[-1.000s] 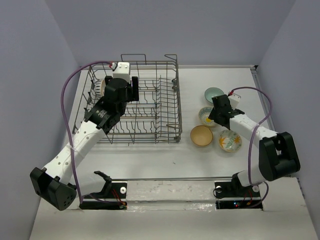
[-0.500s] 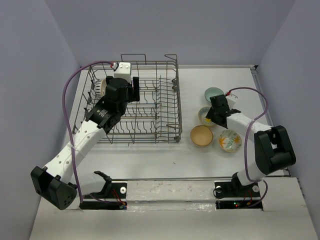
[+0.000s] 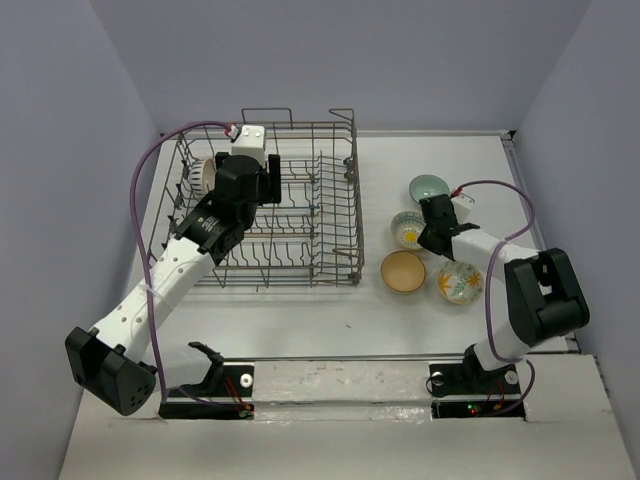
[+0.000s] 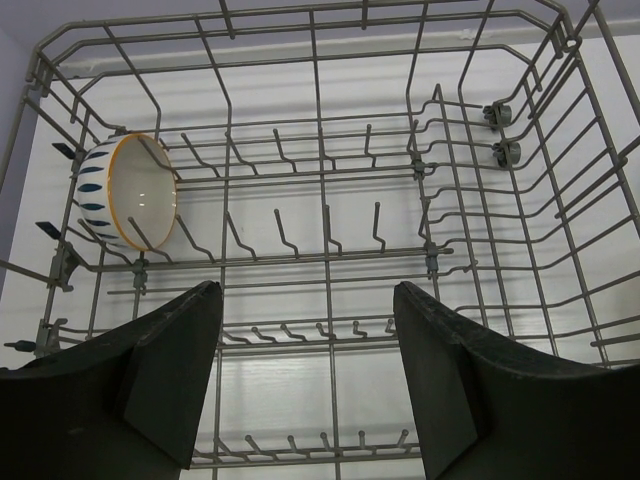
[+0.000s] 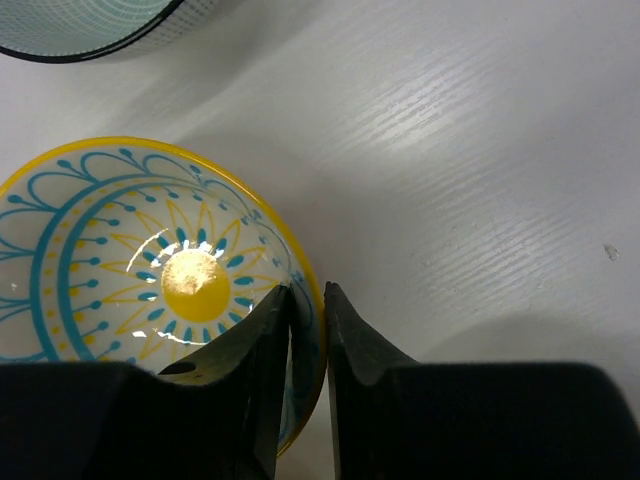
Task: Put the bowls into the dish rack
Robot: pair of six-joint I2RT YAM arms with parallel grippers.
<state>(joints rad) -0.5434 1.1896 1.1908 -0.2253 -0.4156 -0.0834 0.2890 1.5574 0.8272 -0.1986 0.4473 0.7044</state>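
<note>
The round ceramic bowl with a yellow-and-blue floral pattern (image 5: 190, 280) sits on the white table (image 3: 300, 300), right of the grey wire dish rack (image 3: 352, 190). The right gripper (image 5: 307, 295), its arm stretched low and forward, clamps the bowl's rim, one finger inside and one outside. The left gripper (image 4: 305, 290) hangs released, jaws wide, above the rack, where a white bowl with blue marks (image 4: 140, 190) leans on its side at the left end.

Lab test booth: bare lavender walls (image 3: 60, 120) enclose a white table (image 3: 300, 310).

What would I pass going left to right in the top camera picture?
Dish rack with a blue-leaf bowl at its left end → tan bowl → rightmost flowery bowl. The teal bowl and the other flowery bowl overlap these.
</note>
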